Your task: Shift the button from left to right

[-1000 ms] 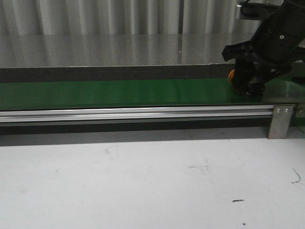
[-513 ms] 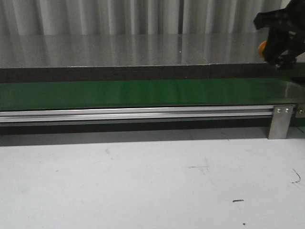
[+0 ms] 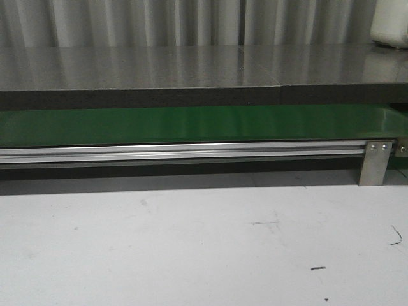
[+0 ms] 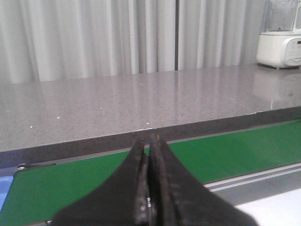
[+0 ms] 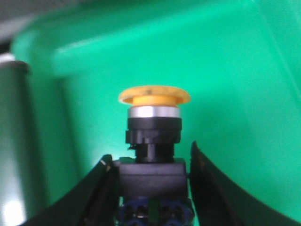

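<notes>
The button (image 5: 154, 141) is seen in the right wrist view only: yellow-orange round cap on top, silver ring below it, then a black collar and a black boxy body. The body is clamped between the two black fingers (image 5: 106, 188) of the right gripper (image 5: 151, 188), one finger pressed to each side, w/ the cap upright and clear above the fingertips. Behind the button a bright green tray or bin (image 5: 235, 70) fills most of the view, its rim and inner walls blurred; whether the button touches it cannot be told. A grey cylindrical shape (image 5: 14, 141) is seen at the edge, out of focus. In the left wrist view the left gripper (image 4: 149, 188) is shown w/ its jaws pressed together and nothing between them, held over the near side of the green belt (image 4: 225, 150). Beyond the belt lies a grey speckled countertop (image 4: 141, 99), w/ a white appliance (image 4: 278, 44) at its far end and pale curtains (image 4: 94, 37) behind. In the front view neither arm nor button is visible; the belt, its aluminium side rail (image 3: 185, 152) w/ a metal bracket (image 3: 375, 162), and the white table (image 3: 204, 248) in front are shown.
</notes>
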### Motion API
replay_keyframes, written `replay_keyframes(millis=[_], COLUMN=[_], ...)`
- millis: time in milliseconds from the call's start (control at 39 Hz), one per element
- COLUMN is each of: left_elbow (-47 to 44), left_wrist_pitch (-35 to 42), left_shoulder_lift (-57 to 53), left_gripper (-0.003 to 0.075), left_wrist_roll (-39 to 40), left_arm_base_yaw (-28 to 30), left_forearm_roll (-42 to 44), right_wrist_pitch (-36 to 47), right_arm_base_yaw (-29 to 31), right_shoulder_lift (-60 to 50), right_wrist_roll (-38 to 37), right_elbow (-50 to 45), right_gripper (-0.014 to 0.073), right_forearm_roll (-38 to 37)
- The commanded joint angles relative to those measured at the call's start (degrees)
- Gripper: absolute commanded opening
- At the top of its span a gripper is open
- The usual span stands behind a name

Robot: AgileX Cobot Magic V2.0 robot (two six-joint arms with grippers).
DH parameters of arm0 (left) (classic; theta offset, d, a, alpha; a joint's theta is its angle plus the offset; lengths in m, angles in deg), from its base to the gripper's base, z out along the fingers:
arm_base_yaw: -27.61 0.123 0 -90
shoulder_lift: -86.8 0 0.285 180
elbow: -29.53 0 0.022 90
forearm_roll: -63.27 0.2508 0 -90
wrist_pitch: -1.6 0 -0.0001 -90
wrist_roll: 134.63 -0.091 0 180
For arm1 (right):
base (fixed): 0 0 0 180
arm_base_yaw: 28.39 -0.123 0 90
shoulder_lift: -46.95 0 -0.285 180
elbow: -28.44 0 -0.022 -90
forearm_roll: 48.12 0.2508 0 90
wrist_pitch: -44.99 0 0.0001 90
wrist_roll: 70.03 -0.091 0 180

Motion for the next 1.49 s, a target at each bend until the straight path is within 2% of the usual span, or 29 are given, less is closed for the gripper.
replay_keyframes(millis=[0,256,359,436,538,590,718,821,897,1051,1231,1333,1462], left_elbow=[1.40,1.40,1.40,1.40,1.40,1.40,1.40,1.40,1.40,1.40,1.40,1.40,1.40], left_wrist_pitch=[4.24,4.24,4.24,4.24,4.24,4.24,4.24,4.24,4.24,4.24,4.24,4.24,4.24], left_shoulder_lift=[0.65,0.65,0.65,0.65,0.65,0.65,0.65,0.65,0.65,0.65,0.65,0.65,0.65], left_gripper=[-0.0021,-0.0021,-0.0021,-0.0021,-0.0021,-0.0021,-0.0021,-0.0021,-0.0021,-0.0021,-0.0021,-0.0021,-0.0021], left_wrist_roll=[0.32,0.32,0.32,0.32,0.32,0.32,0.32,0.32,0.32,0.32,0.32,0.32,0.32], left_arm_base_yaw=[-0.46,-0.46,-0.46,-0.46,-0.46,-0.46,-0.46,-0.46,-0.46,-0.46,-0.46,-0.46,-0.46], left_forearm_roll=[-0.86,-0.86,-0.86,-0.86,-0.86,-0.86,-0.86,-0.86,-0.86,-0.86,-0.86,-0.86,-0.86], right_wrist_pitch=[2.87,2.80,2.74,2.74,2.56,2.33,0.94,-0.69,-0.37,0.86,8.33,12.62,14.11], right_arm_base_yaw=[1.44,2.40,2.40,2.40,1.27,-0.07,-4.62,-10.52,-14.27,-21.05,-29.02,-31.46,-31.85], right_shoulder_lift=[-0.48,1.66,0.53,-1.31,-5.42,-7.64,-13.13,-16.45,-18.37,-23.17,-32.98,-39.12,-48.58], right_wrist_roll=[0.14,0.14,0.14,0.14,0.14,0.14,0.14,0.14,0.14,0.14,0.99,1.14,1.14], right_elbow=[2.03,2.03,2.07,2.09,2.09,2.09,2.09,2.09,1.89,0.32,-10.31,-17.77,-25.61], right_gripper=[0.0225,0.0503,0.0547,0.0542,0.0503,0.0454,0.0223,0.0018,-0.0074,-0.0069,-0.0069,-0.0069,-0.0069], right_forearm_roll=[-0.62,-1.71,-1.99,-1.99,-1.99,-1.99,-1.94,-1.94,-1.94,-1.94,-2.00,-2.00,-2.00])
